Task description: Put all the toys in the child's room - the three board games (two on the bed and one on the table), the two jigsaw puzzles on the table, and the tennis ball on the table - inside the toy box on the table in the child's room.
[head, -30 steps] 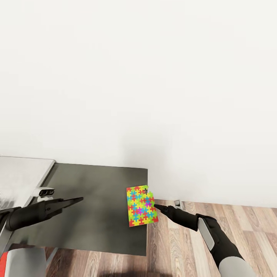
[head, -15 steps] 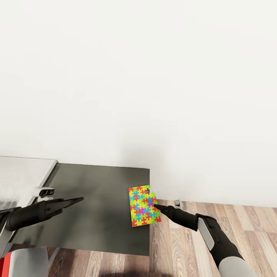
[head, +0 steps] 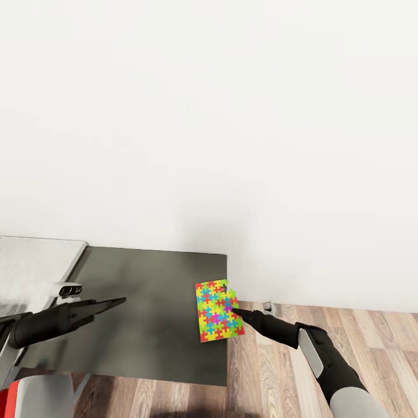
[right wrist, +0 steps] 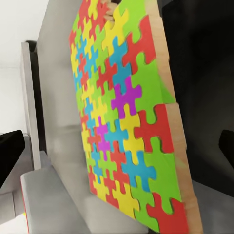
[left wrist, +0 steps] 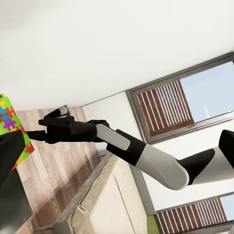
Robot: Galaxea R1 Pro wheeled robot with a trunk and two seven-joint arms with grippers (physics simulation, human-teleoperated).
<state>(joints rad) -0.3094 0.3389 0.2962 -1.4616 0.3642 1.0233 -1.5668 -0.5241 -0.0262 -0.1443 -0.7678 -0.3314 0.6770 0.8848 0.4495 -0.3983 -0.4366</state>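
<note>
**Right tool is open at a jigsaw puzzle above the dark table's edge**

The right tool [head: 235, 312] is open at the right-hand edge of a jigsaw puzzle [head: 219, 311], a flat board of red, yellow, green, blue and purple pieces. The puzzle hangs over the right end of the dark olive-grey table [head: 145, 313], partly past that edge and above the wood-plank floor [head: 278, 371]. Over the table's left part the left tool [head: 110, 303] holds nothing, its fingers wide apart. Left of the table lies the pale grey counter [head: 35, 261]. Behind the table stands a plain white wall [head: 209, 116].
</note>
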